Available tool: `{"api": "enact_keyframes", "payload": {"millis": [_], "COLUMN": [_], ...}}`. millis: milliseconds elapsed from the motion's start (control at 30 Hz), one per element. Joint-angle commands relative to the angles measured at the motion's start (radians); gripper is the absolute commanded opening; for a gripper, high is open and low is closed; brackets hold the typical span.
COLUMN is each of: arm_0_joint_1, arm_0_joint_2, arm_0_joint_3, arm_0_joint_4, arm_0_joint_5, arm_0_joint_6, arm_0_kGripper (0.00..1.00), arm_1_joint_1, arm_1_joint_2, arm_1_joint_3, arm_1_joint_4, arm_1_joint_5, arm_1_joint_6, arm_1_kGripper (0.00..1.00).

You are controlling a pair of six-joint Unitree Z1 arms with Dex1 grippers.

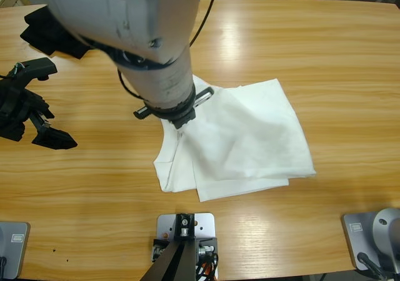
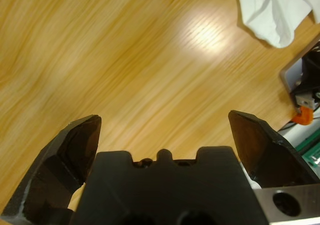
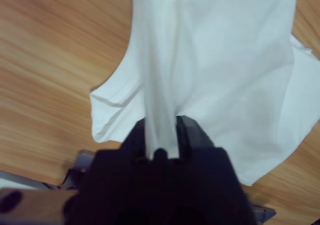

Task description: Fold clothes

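1. The white T-shirt (image 1: 250, 137) is seen in the high view lying partly folded near the middle of the table (image 1: 350, 56), closer to the near edge, with its layers overlapping unevenly.
2. A ridge of the shirt's cloth is drawn up at its left side, where the right end effector (image 1: 181, 123) is placed; the big silver arm (image 1: 125, 25) carrying it comes down from the upper left of the high view.
3. In the right wrist view, the right end effector (image 3: 161, 135) is shown pressed together on a narrow gathered fold of the white T-shirt (image 3: 225, 60), which rises taut from the jaws. This pinch is hidden under the arm in the high view.
4. The left end effector (image 1: 47, 128) is seen near the table's left edge, well apart from the shirt.
5. In the left wrist view, the left end effector (image 2: 162, 130) is shown spread wide with only bare wood between the jaws. A corner of the white T-shirt (image 2: 272, 10) is caught at the top right of that view.
6. The black garment (image 1: 47, 31) is found bunched at the far left corner of the table, visible only in the high view and partly covered by the arm.
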Motion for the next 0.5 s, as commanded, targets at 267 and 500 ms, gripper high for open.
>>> {"api": "enact_keyframes", "payload": {"millis": [267,500], "arm_0_joint_1": [0.015,-0.145], "arm_0_joint_2": [-0.047,-0.023], "arm_0_joint_3": [0.068,-0.024], "arm_0_joint_4": [-0.034,-0.148], "arm_0_joint_5": [-0.002,-0.034], "arm_0_joint_6": [-0.009,-0.061], "arm_0_kGripper": [0.991,0.562], "arm_1_joint_1": [-0.03,-0.282], "arm_1_joint_2": [-0.169,-0.604], "arm_1_joint_3": [0.073,0.69], "arm_1_joint_4": [0.051,-0.338], "arm_1_joint_5": [-0.103,-0.015], "arm_1_joint_6": [0.049,-0.05], "arm_1_kGripper": [0.428,0.0]}}
